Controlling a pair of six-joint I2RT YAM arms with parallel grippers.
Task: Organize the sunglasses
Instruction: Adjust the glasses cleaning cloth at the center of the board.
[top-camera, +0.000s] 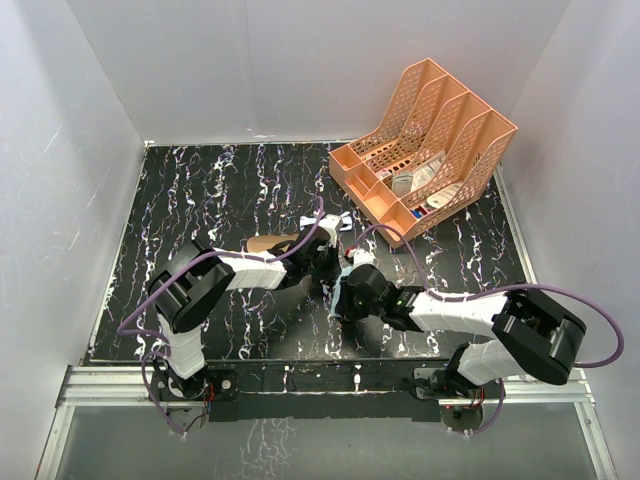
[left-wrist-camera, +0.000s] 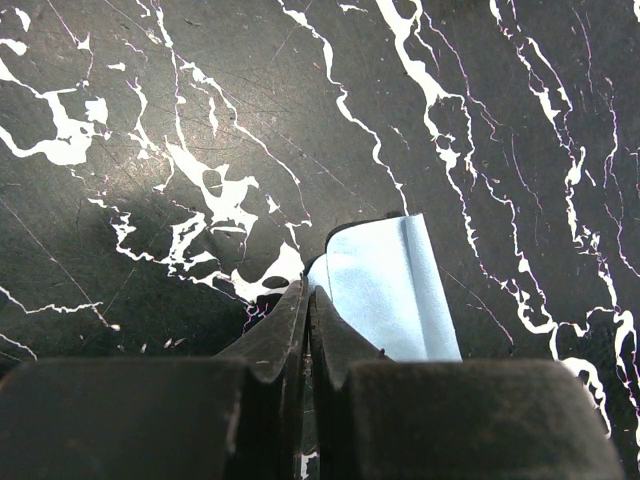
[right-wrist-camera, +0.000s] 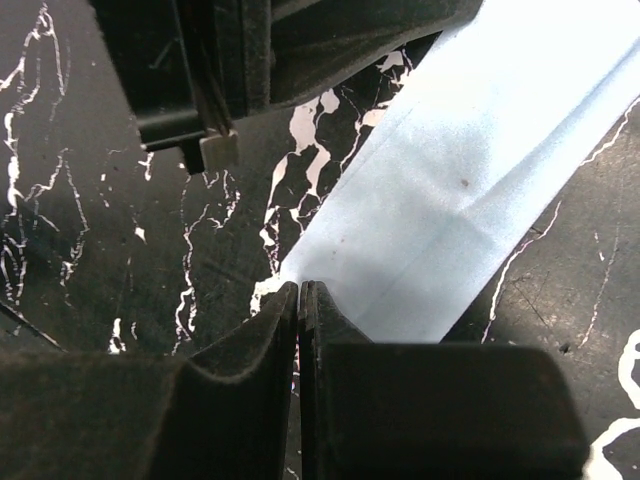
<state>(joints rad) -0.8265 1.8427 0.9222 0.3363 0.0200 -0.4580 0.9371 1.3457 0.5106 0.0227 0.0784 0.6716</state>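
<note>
The sunglasses (top-camera: 326, 221), thin white frame, lie on the black marbled table just beyond both grippers, and neither holds them. The brown case (top-camera: 268, 243) lies to their left, partly under the left arm. A light blue cloth (top-camera: 337, 300) lies between the grippers. In the left wrist view the left gripper (left-wrist-camera: 308, 292) is shut at a corner of the cloth (left-wrist-camera: 385, 295), which curls up there. In the right wrist view the right gripper (right-wrist-camera: 300, 287) is shut at another corner of the cloth (right-wrist-camera: 460, 200). In the top view the left gripper (top-camera: 325, 268) and right gripper (top-camera: 347, 283) nearly touch.
An orange desk organizer (top-camera: 425, 150) with small items in its compartments stands at the back right. White walls enclose the table on three sides. The left gripper's body (right-wrist-camera: 200, 60) fills the top of the right wrist view.
</note>
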